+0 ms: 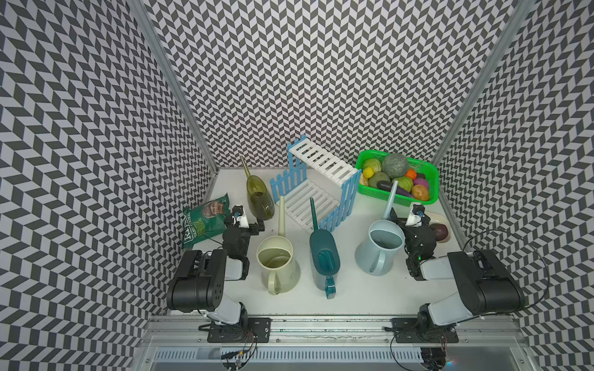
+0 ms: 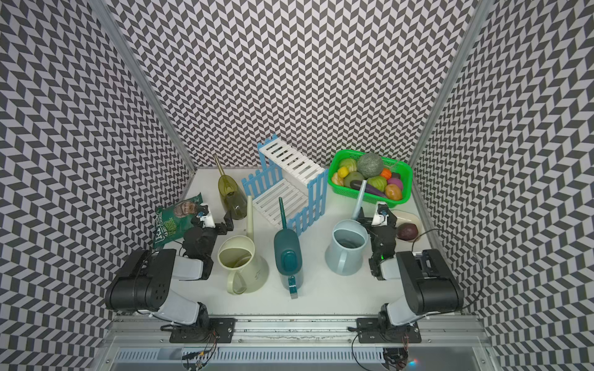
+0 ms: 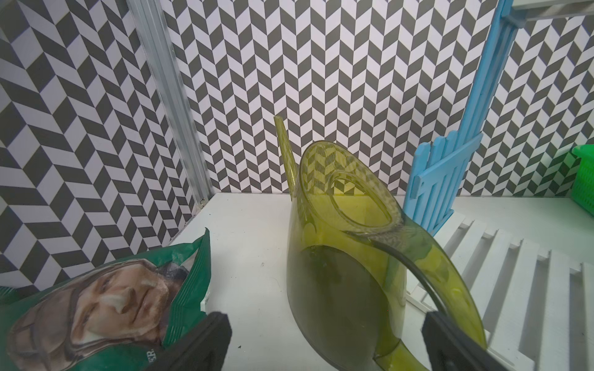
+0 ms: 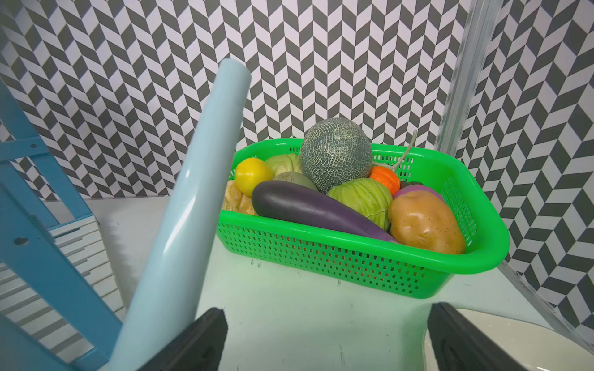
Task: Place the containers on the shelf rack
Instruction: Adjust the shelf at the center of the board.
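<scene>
Chip bag [image 1: 205, 225] print: we couldn't read it. Cream can [image 1: 289, 273] spout faced shelf rack [image 1: 321, 160]. Left hand [image 3: 324, 337], right hand [image 4: 326, 337] gaped empty.

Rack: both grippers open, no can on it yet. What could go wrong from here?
1. The olive can stands right beside the rack; the open left gripper, closing on it, might shove the rack.
2. The blue can leans its spout toward the basket, beside the open right gripper; a lift could clip the basket.
3. The cream can and teal can aim long spouts at the lower shelf; they might snag pickets.
</scene>
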Available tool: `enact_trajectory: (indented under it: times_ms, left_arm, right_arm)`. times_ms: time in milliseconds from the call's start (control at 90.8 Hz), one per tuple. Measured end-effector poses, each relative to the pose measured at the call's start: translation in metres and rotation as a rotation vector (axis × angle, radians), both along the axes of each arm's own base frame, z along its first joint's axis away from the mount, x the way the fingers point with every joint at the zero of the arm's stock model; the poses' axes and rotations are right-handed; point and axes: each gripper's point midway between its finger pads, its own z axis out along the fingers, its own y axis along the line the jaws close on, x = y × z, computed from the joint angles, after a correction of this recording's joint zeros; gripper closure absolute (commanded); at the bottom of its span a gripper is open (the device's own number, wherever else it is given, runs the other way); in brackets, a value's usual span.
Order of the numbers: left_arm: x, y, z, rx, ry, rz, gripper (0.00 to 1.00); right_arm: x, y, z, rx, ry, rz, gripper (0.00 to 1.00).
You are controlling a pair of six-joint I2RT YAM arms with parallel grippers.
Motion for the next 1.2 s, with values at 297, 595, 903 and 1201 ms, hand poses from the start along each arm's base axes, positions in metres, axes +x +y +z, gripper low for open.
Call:
enact_trajectory:
  times_ms: [297,595,903,1201]
  left_arm:
    - [0.0,0.0,0.0,0.0,0.0,0.0,0.0]
    - [0.0,0.0,0.0,0.0,0.0,0.0,0.0]
    - [0.003,-0.001,0.042,0.006,0.0,-0.012,0.0]
    - [0.003,0.004,0.051,0.013,0.121,-0.027,0.0]
  right_arm:
    - [0.0,0.0,0.0,0.0,0.0,0.0,0.0]
    - [0.0,-0.002,0.0,0.002,-0.001,-0.009,0.0]
    - [-0.017,-0.007,0.048,0.022,-0.104,-0.033,0.0]
    - [-0.037,-0.008,0.094,0.057,-0.145,-0.033,0.0]
